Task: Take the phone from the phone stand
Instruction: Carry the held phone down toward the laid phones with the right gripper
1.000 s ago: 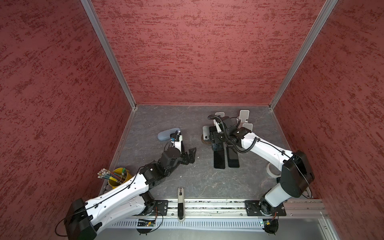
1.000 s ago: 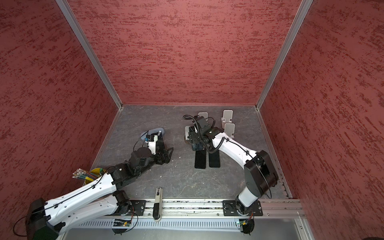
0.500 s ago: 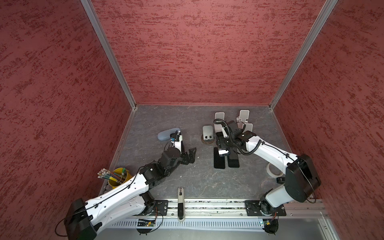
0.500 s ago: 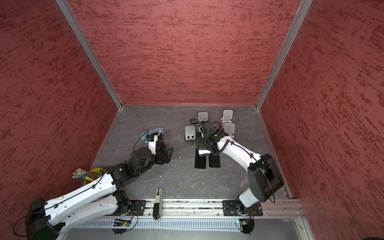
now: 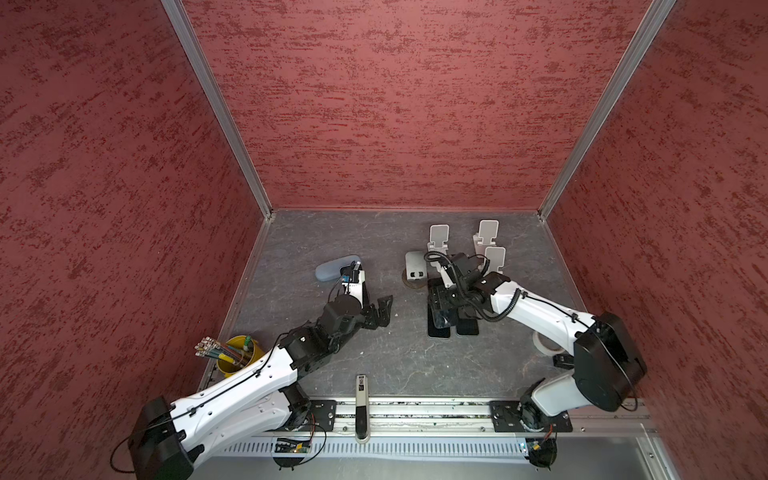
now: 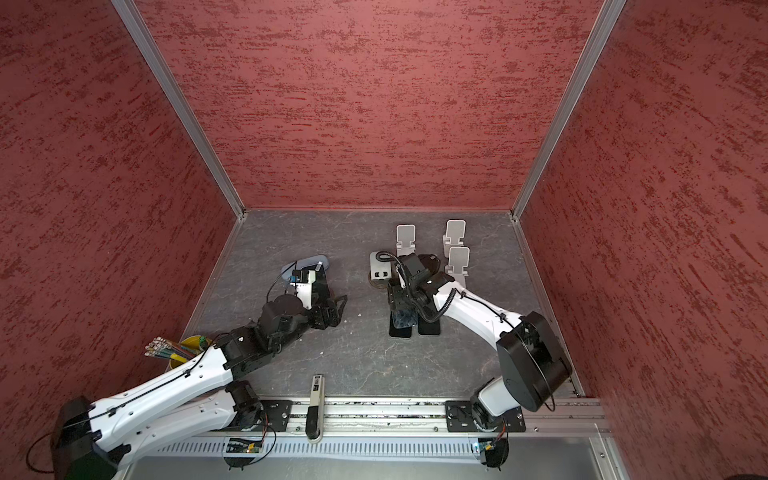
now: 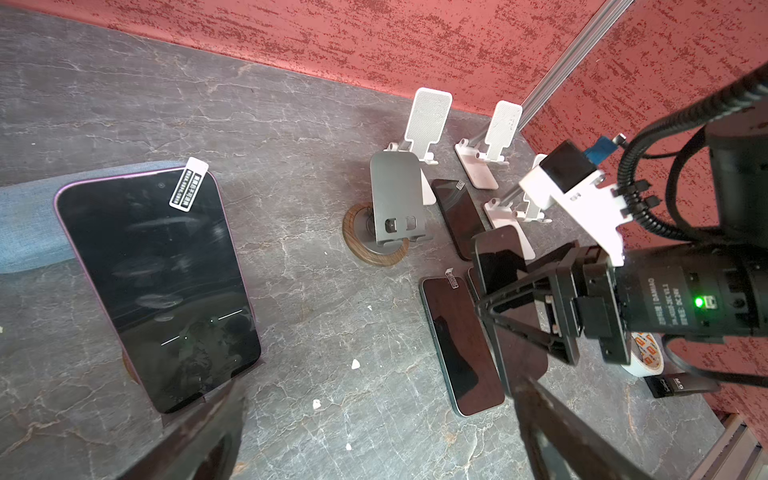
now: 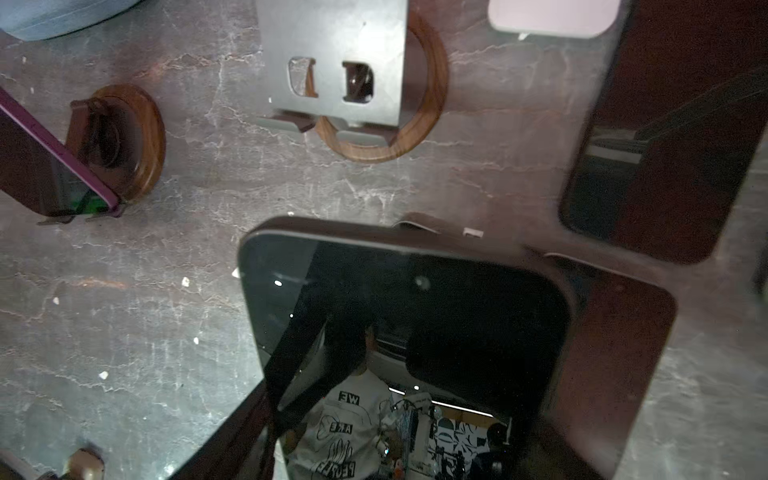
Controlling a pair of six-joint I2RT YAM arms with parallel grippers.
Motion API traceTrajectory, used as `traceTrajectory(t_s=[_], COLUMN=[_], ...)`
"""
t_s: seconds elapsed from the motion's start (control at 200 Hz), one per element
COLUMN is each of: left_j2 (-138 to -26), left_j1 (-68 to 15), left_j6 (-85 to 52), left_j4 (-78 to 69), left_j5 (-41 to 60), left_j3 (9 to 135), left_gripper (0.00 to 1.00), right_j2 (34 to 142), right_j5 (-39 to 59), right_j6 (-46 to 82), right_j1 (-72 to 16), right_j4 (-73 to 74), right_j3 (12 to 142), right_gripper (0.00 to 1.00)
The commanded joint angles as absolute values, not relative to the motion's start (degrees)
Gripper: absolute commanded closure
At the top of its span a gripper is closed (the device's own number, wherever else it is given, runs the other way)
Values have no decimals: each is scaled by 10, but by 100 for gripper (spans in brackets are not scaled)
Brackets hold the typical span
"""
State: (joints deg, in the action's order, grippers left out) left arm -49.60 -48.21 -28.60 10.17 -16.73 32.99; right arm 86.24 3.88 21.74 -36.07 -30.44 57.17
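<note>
The right claw (image 5: 441, 309) was closed partway on a dark phone (image 8: 407, 324), gripping it and holding it above the worktop (image 5: 365, 232) with the glass facing up. A second earlier that claw had been back at the grey stand (image 5: 415, 264). Half a second earlier it had drawn partway toward the front. Now it hung over the two flat phones (image 5: 467, 328) lying side by side in front of the stand. The grip itself had not altered during that second.

That retreat left the grey stand bare. Both wrist views showed its ledge and its round wooden base (image 8: 432, 124) with nothing resting on them. The phone was therefore clear of the stand and in the air near it, not touching it. The removal looked essentially done, and what remained was probably to lay the phone down. The room for that was tight, with the two flat phones directly beneath and a third (image 7: 457, 216) just beside the stand.

Behind the grey stand, three white stands (image 5: 438, 237) stood empty.

Well apart from all this, the left claw (image 5: 380, 309) was spread wide and empty, held well above the worktop, and had not shifted. In front of it a purple-edged phone (image 7: 158, 291) leaned on a second wooden-based stand, untouched. If that phone counted as part of the job, the job was only partly finished.
</note>
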Motion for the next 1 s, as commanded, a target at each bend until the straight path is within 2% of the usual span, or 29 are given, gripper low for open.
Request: traceTrajectory(t_s=[0.0,0.441,0.992], left_j2=[-497,-480,-458], left_j1=[-482,-482,-480], left_j6=[-279,-281,-267], left_j4=[91,92,97], left_j5=[-163,-159,-167], left_j3=[330,317,303], left_gripper=[0,0,0], right_j2=[849,935,985], right_j5=[47,48,37], right_j6=[265,328,391], right_j1=[-382,-479,-504], right_j4=[-264,-206,-178], right_j3=[565,599,601], right_gripper=[41,40,40])
